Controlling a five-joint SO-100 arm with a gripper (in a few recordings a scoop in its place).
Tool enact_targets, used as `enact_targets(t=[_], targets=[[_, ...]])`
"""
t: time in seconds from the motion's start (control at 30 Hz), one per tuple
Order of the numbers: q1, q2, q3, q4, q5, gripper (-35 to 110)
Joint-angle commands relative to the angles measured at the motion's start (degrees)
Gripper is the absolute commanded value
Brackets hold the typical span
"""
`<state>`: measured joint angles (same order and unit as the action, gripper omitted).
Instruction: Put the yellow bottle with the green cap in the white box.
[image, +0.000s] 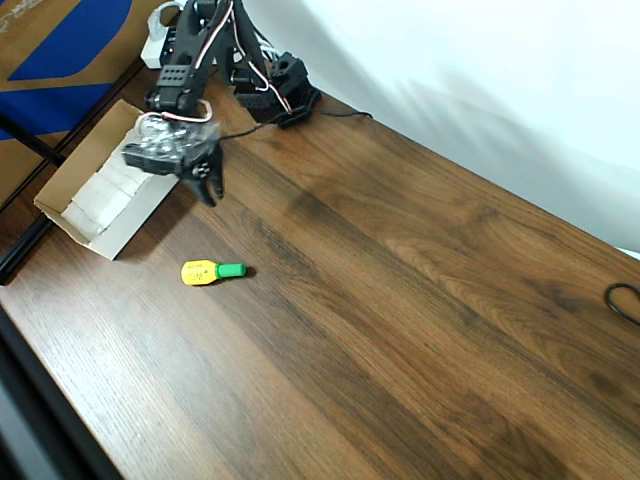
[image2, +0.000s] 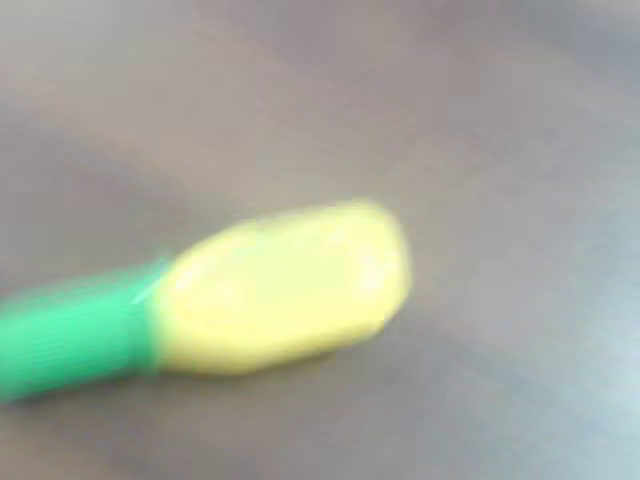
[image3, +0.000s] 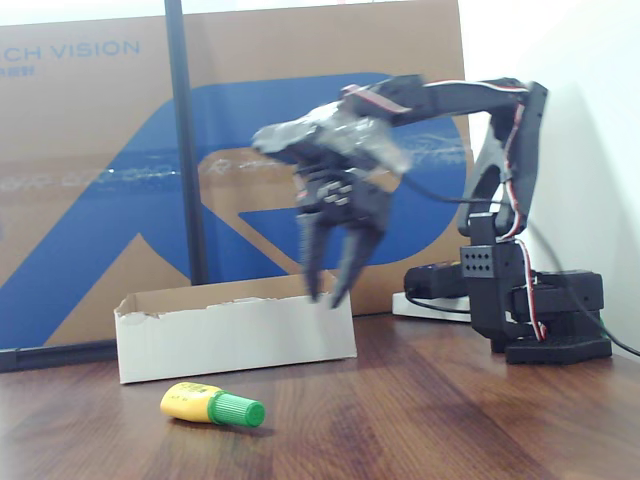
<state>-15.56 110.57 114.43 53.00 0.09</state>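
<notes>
Overhead view shows us the tiny yellow plastic bottle with the green cap (image: 211, 271) lying on its side on the brown wooden table (image: 420, 300), near the shallow white cardboard box (image: 95, 195) but apart from it. Our black two-finger gripper (image3: 327, 295) hangs up in the air by the box, with its fingers spread apart and nothing in them. We think we should come straight down over the yellow middle and squeeze gently, so the bottle does not roll away. It lies below the gripper, a bit toward the table's front.
</notes>
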Motion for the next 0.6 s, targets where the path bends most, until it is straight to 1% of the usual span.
enact_targets(t=[0.0, 0.23, 0.37, 0.57], targets=[[1.32, -1.85, -5.36, -1.32, -0.88, 8], [4.04, -13.1, -11.78, -6.86, -0.7, 10], [2.99, -20.21, -18.63, -5.01, 1.05, 10], [-1.58, -25.84, -25.31, -1.41, -0.09, 14]])
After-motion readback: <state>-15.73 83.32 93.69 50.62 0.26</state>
